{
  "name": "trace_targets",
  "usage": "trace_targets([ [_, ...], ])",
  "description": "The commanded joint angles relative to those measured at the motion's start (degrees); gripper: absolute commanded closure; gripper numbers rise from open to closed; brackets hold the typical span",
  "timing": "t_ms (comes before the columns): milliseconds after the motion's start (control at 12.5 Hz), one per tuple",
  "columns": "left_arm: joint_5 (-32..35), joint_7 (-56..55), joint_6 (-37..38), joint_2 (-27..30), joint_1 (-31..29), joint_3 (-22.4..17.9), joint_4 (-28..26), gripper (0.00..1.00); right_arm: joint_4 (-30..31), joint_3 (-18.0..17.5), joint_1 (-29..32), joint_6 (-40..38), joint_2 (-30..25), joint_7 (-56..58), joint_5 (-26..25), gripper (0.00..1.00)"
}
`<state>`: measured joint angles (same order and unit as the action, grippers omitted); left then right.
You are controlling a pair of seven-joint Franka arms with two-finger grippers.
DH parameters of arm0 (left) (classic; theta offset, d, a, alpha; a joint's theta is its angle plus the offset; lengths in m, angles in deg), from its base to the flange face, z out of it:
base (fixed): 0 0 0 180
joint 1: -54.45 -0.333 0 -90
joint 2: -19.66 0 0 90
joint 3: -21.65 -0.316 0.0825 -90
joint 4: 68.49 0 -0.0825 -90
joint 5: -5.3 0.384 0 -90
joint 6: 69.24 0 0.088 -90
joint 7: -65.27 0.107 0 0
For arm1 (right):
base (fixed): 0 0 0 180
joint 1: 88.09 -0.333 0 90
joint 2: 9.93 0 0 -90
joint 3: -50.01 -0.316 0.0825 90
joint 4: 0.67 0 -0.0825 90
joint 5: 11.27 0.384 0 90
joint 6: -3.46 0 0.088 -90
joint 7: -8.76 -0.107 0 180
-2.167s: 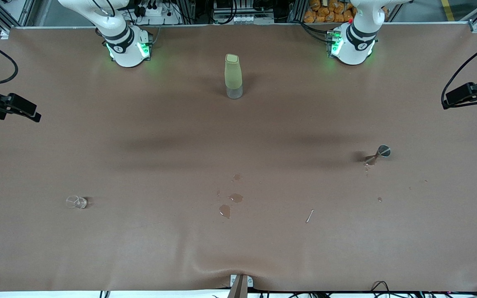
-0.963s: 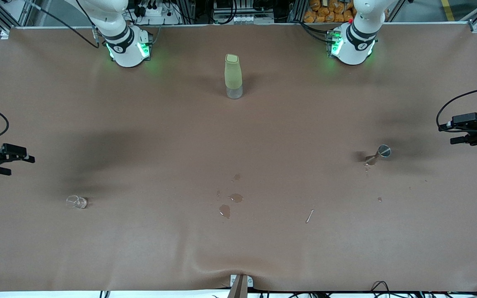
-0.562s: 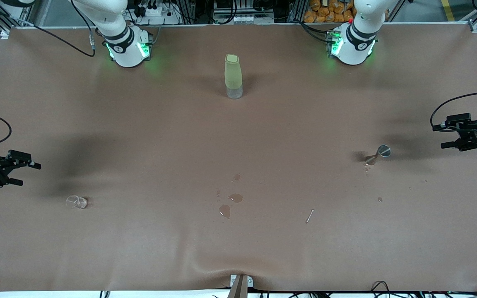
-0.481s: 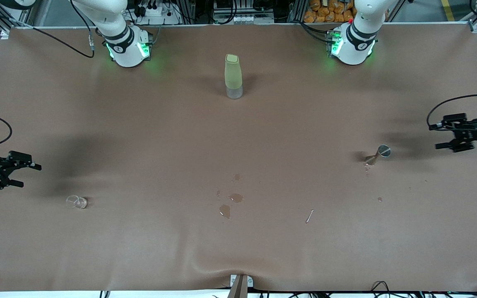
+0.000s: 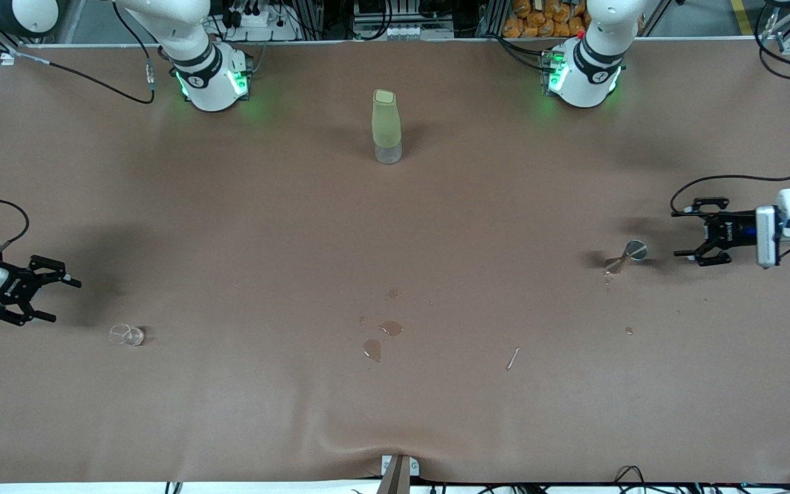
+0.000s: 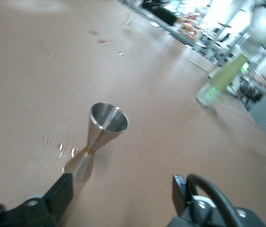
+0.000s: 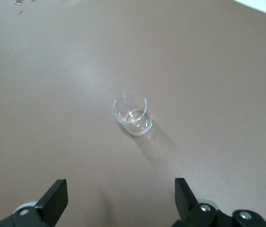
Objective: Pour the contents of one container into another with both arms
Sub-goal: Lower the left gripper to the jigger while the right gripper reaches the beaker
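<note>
A steel jigger point(image 5: 627, 254) point(image 6: 105, 131) stands on the brown table toward the left arm's end, with small drops around its foot. My left gripper point(image 5: 678, 234) point(image 6: 122, 189) is low over the table just beside the jigger, pointing at it. Its jaws are open and nothing is between them. A small clear glass point(image 5: 127, 335) point(image 7: 132, 114) stands toward the right arm's end. My right gripper point(image 5: 66, 300) point(image 7: 118, 189) hangs open and empty over the table beside the glass, a short way off.
A tall pale green bottle point(image 5: 386, 127) point(image 6: 222, 77) with a clear base stands between the two arm bases. Puddles of spilled liquid point(image 5: 381, 339) lie mid-table nearer the camera. A small pale stick point(image 5: 513, 357) lies beside them. Cables trail from both wrists.
Both grippers have come in from the table's ends and lower, the left one up to the jigger and the right one toward the glass. Nothing on the table has moved.
</note>
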<state>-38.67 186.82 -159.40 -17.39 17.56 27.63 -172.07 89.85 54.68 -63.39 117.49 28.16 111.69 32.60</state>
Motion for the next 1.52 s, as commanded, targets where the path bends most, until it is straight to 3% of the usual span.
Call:
trace_targets([
  [0,-0.8,11.3,1.2,-1.7,-0.2,0.7,0.9,0.21,-1.0,-0.8,1.1,-0.1,2.1,11.0,6.9,0.00],
  [241,0.4,17.5,1.2,-2.2,-1.5,0.7,0.9,0.30,-0.8,-0.8,1.3,-0.3,4.7,19.9,12.5,0.00],
  [642,-3.5,29.2,0.2,-7.2,0.0,0.9,3.6,0.40,-0.5,-1.2,2.6,-0.9,9.1,32.2,19.5,0.00],
  [1444,-9.7,32.1,-2.6,-11.0,3.2,0.9,5.3,0.48,-0.7,-1.2,2.1,-6.0,17.0,44.1,40.0,0.00],
])
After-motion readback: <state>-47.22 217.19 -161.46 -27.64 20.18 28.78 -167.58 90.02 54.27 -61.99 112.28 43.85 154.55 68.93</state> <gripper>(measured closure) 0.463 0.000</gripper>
